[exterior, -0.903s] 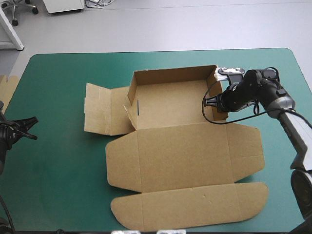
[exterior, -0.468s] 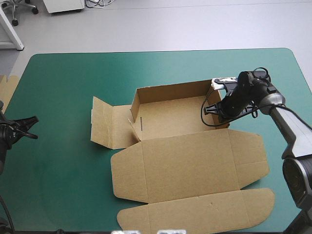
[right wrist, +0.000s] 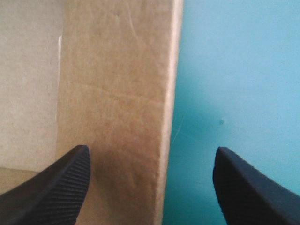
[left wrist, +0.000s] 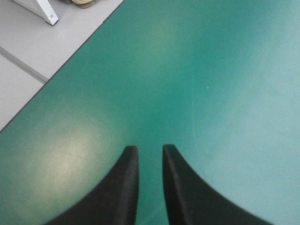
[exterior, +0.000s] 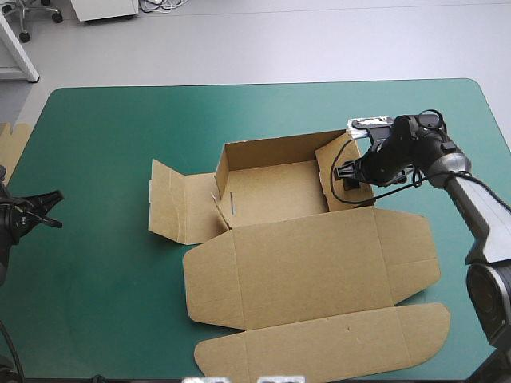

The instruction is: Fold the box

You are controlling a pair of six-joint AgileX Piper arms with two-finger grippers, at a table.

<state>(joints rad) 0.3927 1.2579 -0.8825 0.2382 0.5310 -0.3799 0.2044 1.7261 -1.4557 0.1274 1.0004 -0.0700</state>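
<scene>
The box has its end flap newly tipped inward inside the wide-open right gripper; tucking seems begun.

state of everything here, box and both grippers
box: half formed, far and left walls up, right wall part-raised, lid flat
right gripper: open, astride the right wall
left gripper: all but shut, empty, over teal-green cover
spare board: lying at table's left edge

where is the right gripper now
In the high view the right gripper is at the box's right wall, jaws open with that wall between them.
</scene>
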